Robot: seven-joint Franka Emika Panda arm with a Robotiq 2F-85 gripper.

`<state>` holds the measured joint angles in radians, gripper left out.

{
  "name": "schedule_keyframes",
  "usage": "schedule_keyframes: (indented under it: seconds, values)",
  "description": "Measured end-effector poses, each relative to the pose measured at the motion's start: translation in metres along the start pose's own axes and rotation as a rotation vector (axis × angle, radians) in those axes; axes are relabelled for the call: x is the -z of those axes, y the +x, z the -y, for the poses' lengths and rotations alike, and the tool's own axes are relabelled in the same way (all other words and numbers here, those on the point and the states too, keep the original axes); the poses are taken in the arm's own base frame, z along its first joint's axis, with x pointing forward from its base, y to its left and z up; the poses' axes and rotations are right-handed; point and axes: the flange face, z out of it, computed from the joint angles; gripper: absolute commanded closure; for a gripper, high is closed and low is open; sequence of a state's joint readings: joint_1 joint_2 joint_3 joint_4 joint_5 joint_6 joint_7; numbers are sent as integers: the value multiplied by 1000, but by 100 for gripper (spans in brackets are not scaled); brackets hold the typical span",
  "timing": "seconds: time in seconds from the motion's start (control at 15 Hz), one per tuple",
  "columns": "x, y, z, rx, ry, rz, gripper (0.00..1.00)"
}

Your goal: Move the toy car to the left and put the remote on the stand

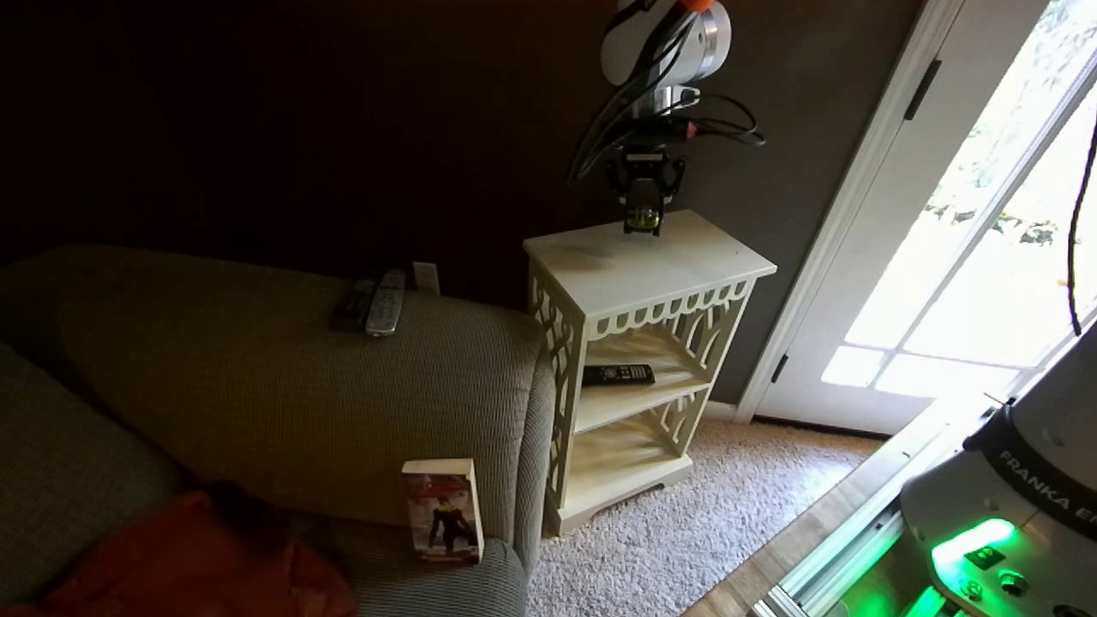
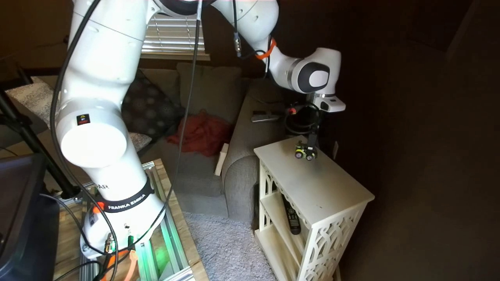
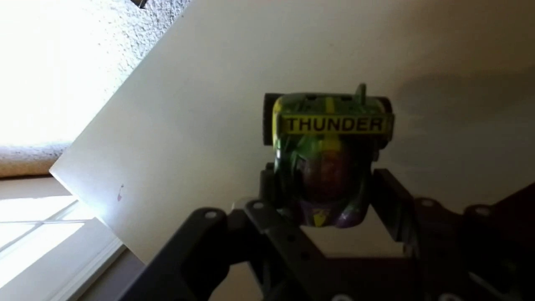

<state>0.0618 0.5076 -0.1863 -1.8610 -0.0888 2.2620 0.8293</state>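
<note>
Beside a padded, ribbed sofa arm is set a cream-white, lattice-sided wooden table, over which a black two-fingered gripper is positioned. On the sofa arm, a slim, light grey remote, presumably stiff, is best pinched across its width. The tiny, blocky green-and-yellow toy car, likely light, hard plastic, is clasped in the gripper at its flanks.

stand: cream-white, upright, lattice sides | toy car: green-yellow, wheels down, gripped over stand's top, contact unclear | remote: light grey, face up on sofa arm
</note>
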Motion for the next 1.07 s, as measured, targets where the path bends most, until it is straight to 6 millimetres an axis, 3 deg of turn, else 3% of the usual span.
schedule_keyframes:
  seconds: [0.07, 0.13, 0.47, 0.53, 0.73, 0.87, 1.07]
  values:
    - [5, -7, -2, 53, 5, 5, 66]
    - [10, -12, -5, 106, 12, 8, 41]
    - [27, -21, -14, 226, 32, 18, 41]
    - [26, -22, -15, 229, 31, 20, 66]
    - [23, -24, -14, 237, 28, 24, 66]
    - [20, -30, -4, 280, 32, 25, 66]
    - [14, -48, 28, 386, 51, 17, 66]
